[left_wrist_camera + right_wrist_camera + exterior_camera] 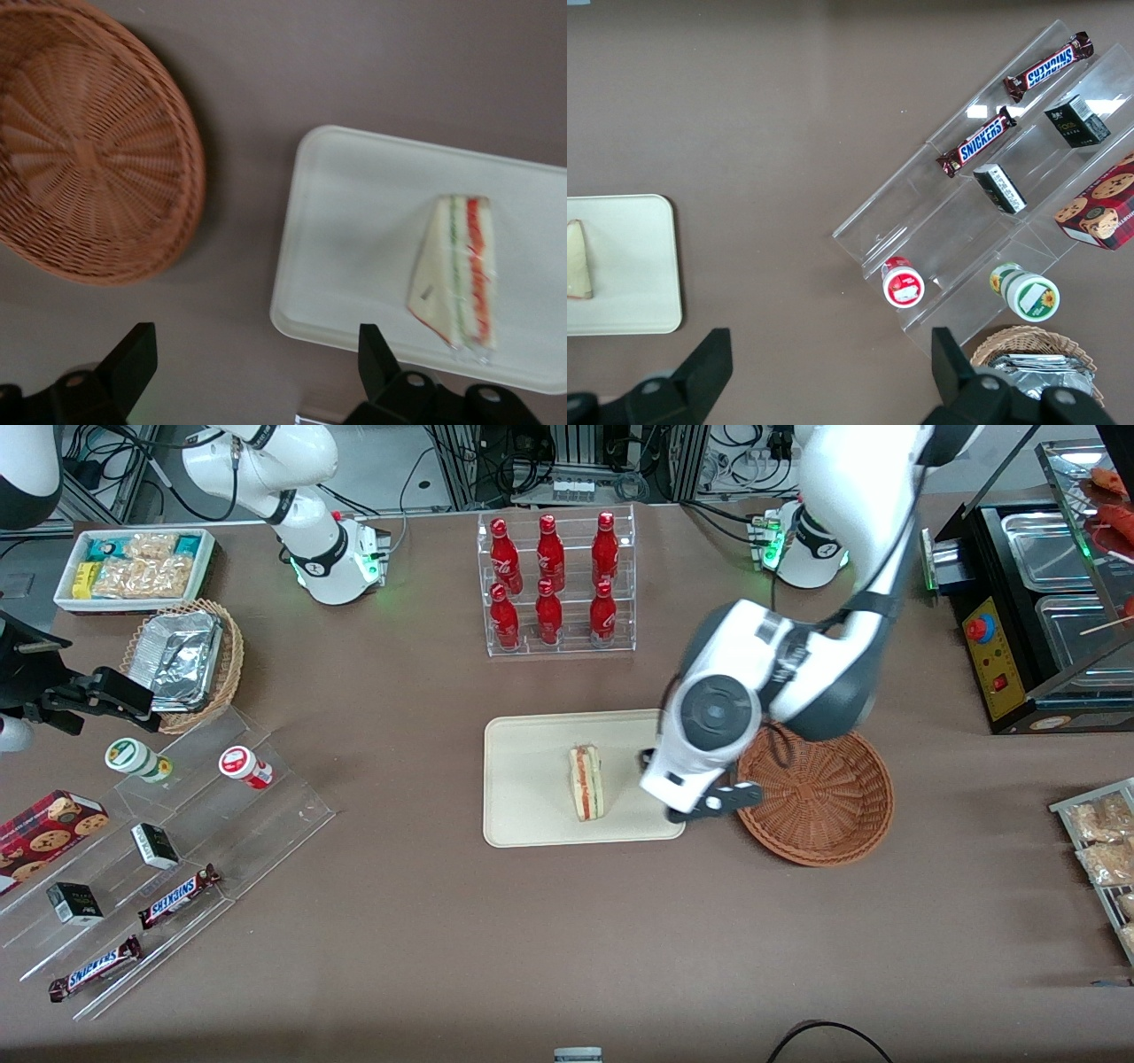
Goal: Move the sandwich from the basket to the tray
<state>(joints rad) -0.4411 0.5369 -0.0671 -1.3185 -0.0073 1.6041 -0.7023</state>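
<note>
Front view: the sandwich (586, 783) lies on the tray (523, 815), well clear of the basket (819, 802), which looks empty, so the placing seems done and only a retreat is left. The gripper (700, 802) hangs over the tray's edge nearest the basket, just beside the sandwich. Its long axis runs toward and away from the camera, filling edge up.

Left wrist view: the fingers (133, 359) stand wide apart, holding nothing. The sandwich (456, 270) rests filling edge up on the tray (354, 230), ahead of the fingertips; the basket (89, 150) sits apart, bare inside.
</note>
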